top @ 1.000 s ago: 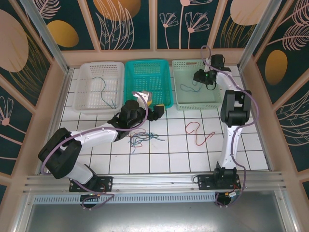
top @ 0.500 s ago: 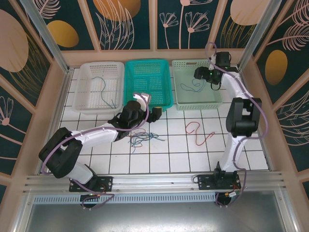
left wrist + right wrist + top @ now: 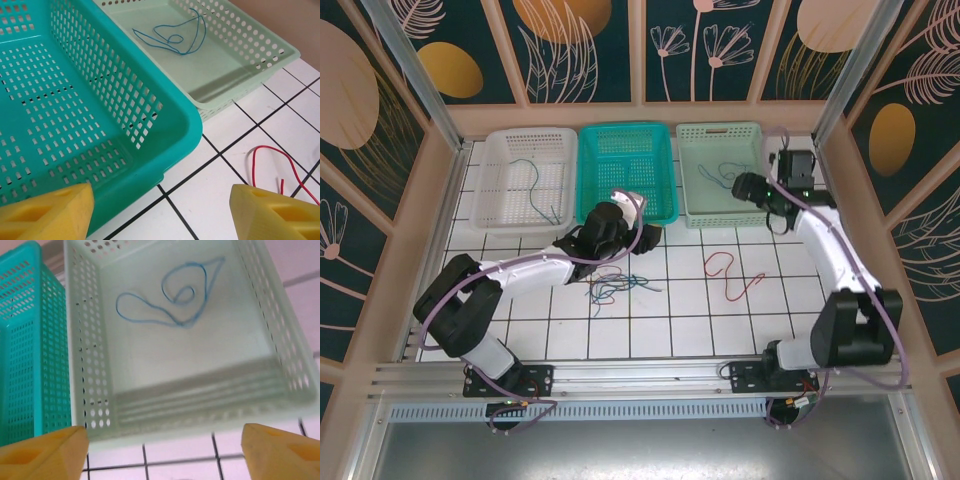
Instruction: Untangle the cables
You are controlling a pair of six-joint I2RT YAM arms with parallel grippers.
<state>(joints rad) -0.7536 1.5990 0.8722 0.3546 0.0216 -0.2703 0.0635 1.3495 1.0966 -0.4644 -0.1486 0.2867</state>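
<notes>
Location of cables
- Tangle (image 3: 610, 288): on the table (image 3: 680, 320), left of centre, just near of the left gripper (image 3: 645, 237). Blue, green and purplish strands crossed over one another.
- Red cable (image 3: 710, 262): loose on the tiles right of the tangle, well apart from it.
- Blue cable (image 3: 170, 305): coiled flat in the green basket (image 3: 692, 215), far right.
- Lone cable (image 3: 533, 186): in the white basket (image 3: 490, 225), far left.
- Teal basket (image 3: 670, 205), centre: no cable seen inside.

Gripper state
- Left gripper: fingers spread wide, nothing between them; hovering by the near right corner of the teal basket.
- Right gripper (image 3: 750, 187): fingers spread, nothing held; above the near right part of the green basket.

Handling
- Treat as very light, thin and limp: no shape kept when lifted, likely to trail and drag neighbours along.
- Expect a smooth, slippery jacket; close fully for a firm pinch.
- Take hold at a free end or at a loop standing clear of the heap, not at a crossing.
- Lift slowly and straight up; if other strands rise too, pin them with the other gripper.
</notes>
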